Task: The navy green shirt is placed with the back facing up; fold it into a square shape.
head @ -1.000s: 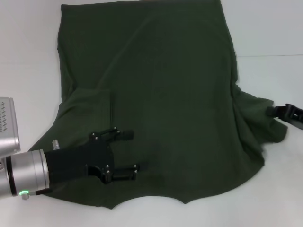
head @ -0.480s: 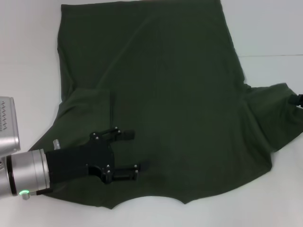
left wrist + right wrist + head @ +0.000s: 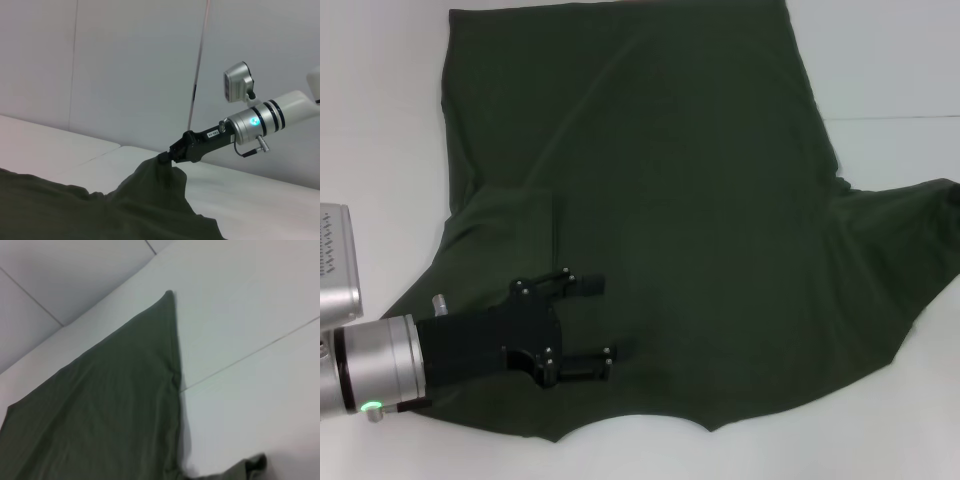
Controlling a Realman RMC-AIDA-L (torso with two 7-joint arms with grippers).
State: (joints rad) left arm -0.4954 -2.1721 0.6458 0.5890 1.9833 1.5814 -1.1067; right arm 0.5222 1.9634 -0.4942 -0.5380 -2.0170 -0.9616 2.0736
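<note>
**A:** Sleeve on the robot's right side is now spread out. One second ago it lay bunched beside the body of the navy green shirt [image 3: 650,200]; now it reaches flat to the edge of the head view.

**B:** Who pulls it?

**A:** The right gripper [image 3: 172,154]. The head view does not show it any more, it is gone past the edge. In the left wrist view I see it far off, clenched on the tip of that sleeve and holding the cloth up in a small peak.

**B:** And the left gripper [image 3: 590,325]?

**A:** It has not moved. It hovers above the shirt near the collar side, with both fingers apart and nothing between them.

**B:** What does this mean for the folding?

**A:** I think the shirt is only being laid flat, so no fold is made yet. The plain side is up and no letters show. The left sleeve looks turned inward already, but I cannot say this for sure.

**B:** And the place around?

**A:** The shirt covers most of a white table [image 3: 890,60], which has a thin seam line [image 3: 250,355] running across it. Behind the table stands a pale wall [image 3: 125,65] of panels with vertical joints. I see nothing else on the table.
</note>
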